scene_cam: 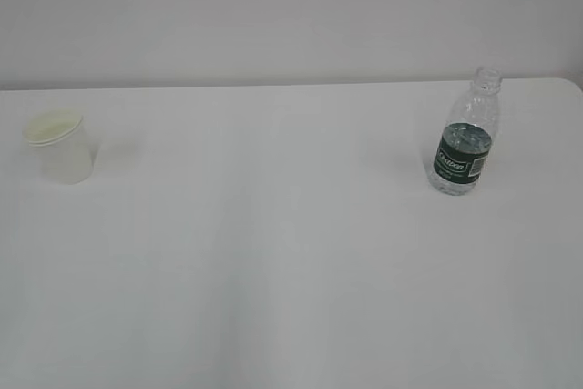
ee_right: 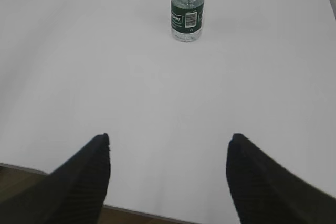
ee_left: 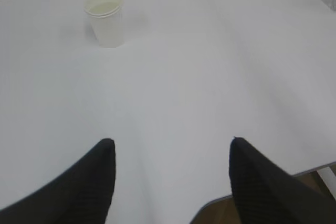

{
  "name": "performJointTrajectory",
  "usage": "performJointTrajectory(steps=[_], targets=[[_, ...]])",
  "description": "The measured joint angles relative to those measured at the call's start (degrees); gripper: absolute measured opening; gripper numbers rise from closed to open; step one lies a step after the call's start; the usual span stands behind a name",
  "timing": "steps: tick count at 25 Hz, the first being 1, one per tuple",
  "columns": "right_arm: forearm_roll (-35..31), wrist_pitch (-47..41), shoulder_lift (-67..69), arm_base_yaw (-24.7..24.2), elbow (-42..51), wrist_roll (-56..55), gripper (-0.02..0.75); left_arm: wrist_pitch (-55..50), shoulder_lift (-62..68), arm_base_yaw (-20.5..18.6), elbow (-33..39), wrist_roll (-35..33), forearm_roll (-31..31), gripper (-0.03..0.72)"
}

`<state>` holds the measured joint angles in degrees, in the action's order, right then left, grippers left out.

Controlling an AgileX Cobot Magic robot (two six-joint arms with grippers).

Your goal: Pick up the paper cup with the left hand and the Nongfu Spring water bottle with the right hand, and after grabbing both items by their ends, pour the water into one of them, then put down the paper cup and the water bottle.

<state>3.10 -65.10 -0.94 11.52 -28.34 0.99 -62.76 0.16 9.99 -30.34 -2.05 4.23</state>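
Both my jaws stood wide open and held nothing. The paper cup stood far ahead of my left hand. The Nongfu Spring water bottle stood far ahead of my right hand, on the worktop.

Off-white paper cup; clear ribbed bottle, dark green label.
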Motion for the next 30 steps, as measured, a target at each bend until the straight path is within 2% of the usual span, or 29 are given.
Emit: performJointTrajectory(steps=[24, 26, 30], targets=[[-1.57, 0.00, 0.00, -0.11, 0.00, 0.00, 0.519, 0.00, 0.00, 0.00, 0.00, 0.10, 0.06, 0.481], [-1.57, 0.00, 0.00, -1.19, 0.00, 0.00, 0.519, 0.00, 0.00, -1.35, 0.00, 0.10, 0.36, 0.476], [-1.57, 0.00, 0.00, -6.48, 0.00, 0.00, 0.519, 0.00, 0.00, -7.64, 0.00, 0.10, 0.50, 0.465]])
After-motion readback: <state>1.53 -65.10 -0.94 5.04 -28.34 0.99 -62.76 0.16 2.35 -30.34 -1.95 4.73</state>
